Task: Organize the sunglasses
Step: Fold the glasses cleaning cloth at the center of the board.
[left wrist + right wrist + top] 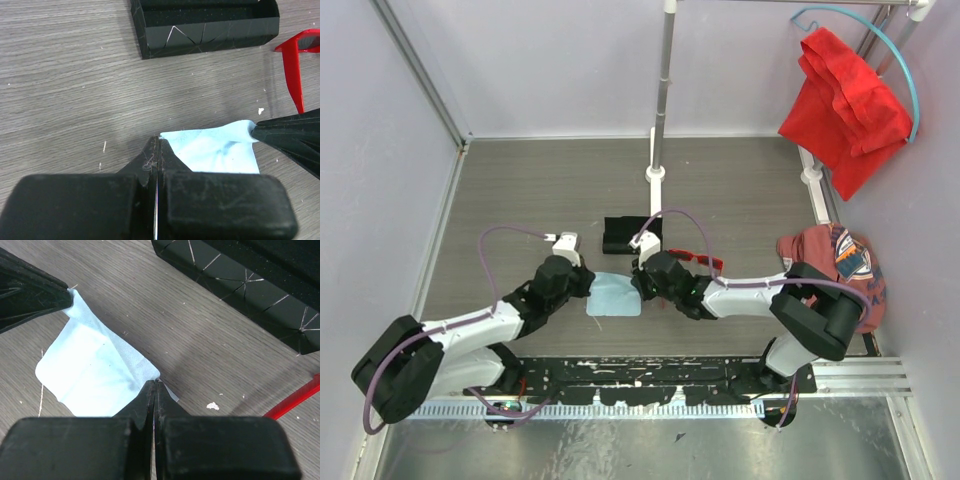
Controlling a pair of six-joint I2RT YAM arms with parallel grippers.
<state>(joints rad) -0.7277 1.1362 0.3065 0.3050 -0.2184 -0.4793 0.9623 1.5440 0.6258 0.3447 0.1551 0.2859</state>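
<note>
The sunglasses (705, 262), red-framed with dark lenses, lie on the table just right of my right wrist; one red arm (294, 65) shows in the left wrist view and a red sliver (296, 399) in the right wrist view. Between my grippers a pale blue cloth (615, 297) is spread on the table. My left gripper (588, 283) is shut on the cloth's left corner (167, 136). My right gripper (642, 288) is shut on the opposite corner (150, 374). A black case (625, 235) stands open just behind the cloth.
A metal pole on a white foot (656, 172) rises behind the case. A red garment (842, 105) hangs on a blue hanger at the back right. A crumpled reddish shirt with a print lies by the right wall. Pale walls close in both sides.
</note>
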